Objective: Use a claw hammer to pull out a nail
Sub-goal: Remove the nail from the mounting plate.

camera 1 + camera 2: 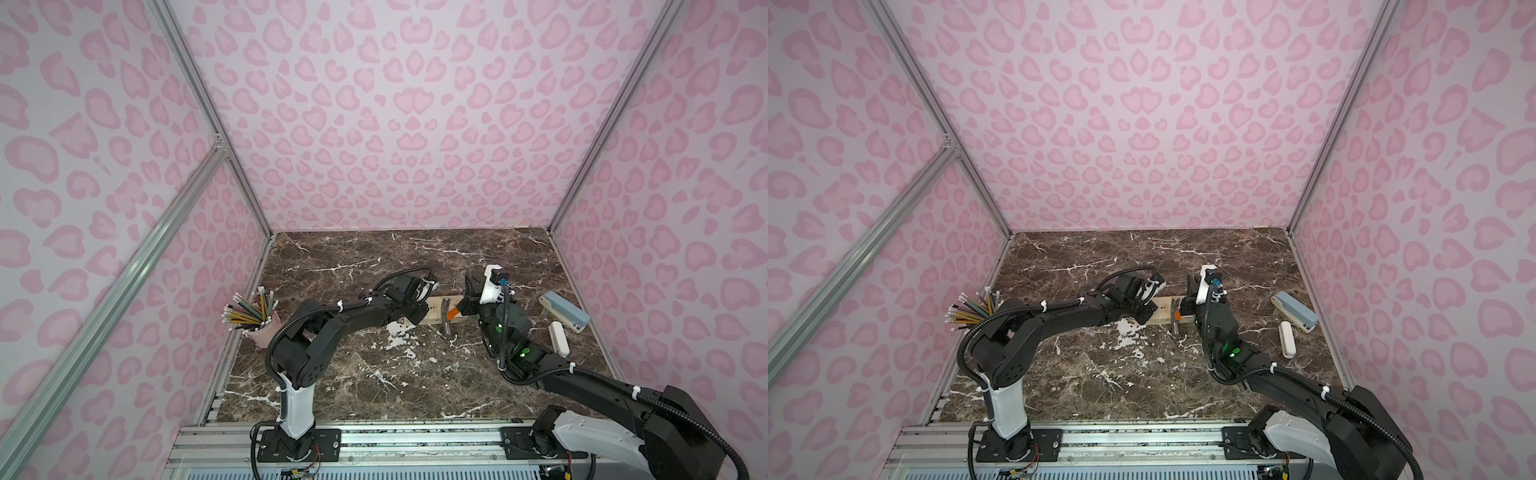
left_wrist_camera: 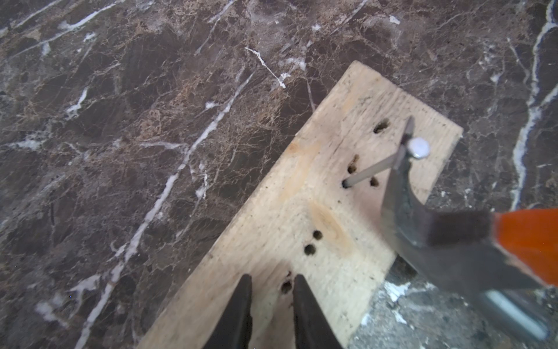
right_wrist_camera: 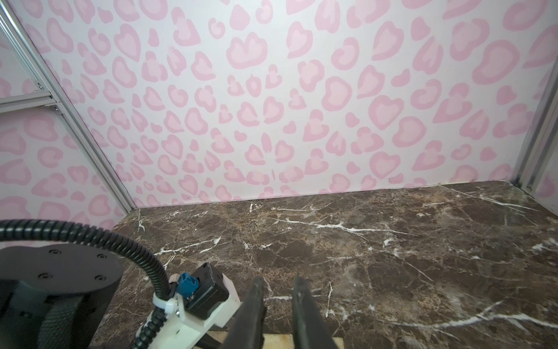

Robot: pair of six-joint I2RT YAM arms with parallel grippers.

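The step in hand looks like the pull itself. The wooden board [image 2: 302, 211] lies flat on the marble worktop [image 1: 374, 374] and must not lift as the nail comes up, so the left fingers [image 2: 241, 308] should press squarely down on it.

The claw hammer [image 2: 437, 238] has its silver head between the two pairs of fingers. Its forked claw is hooked on the nail [image 2: 418, 148] just under the nail's head, ahead of the left fingers and further along the board.

The shank leans, and much of it stands clear of the wood with only its tip in a hole among several old holes [image 2: 311, 249]. I judge the pull well advanced. The rest is best done by drawing along the line of the shank rather than levering across it, with the fork seated snug under the head. A sideways tug could bend the nail or let the claw slip off.

The left fingers are a little apart with nothing between them, poised over the near end of the board. Whether their tips bear on the wood cannot be told.

The right fingers [image 3: 302, 314] point toward the back wall with a slim gap at the tips. The shaft is hidden in the right wrist view. In both top views the orange collar [image 1: 457, 309] runs straight into them, so they are clenched on the hammer's shaft.
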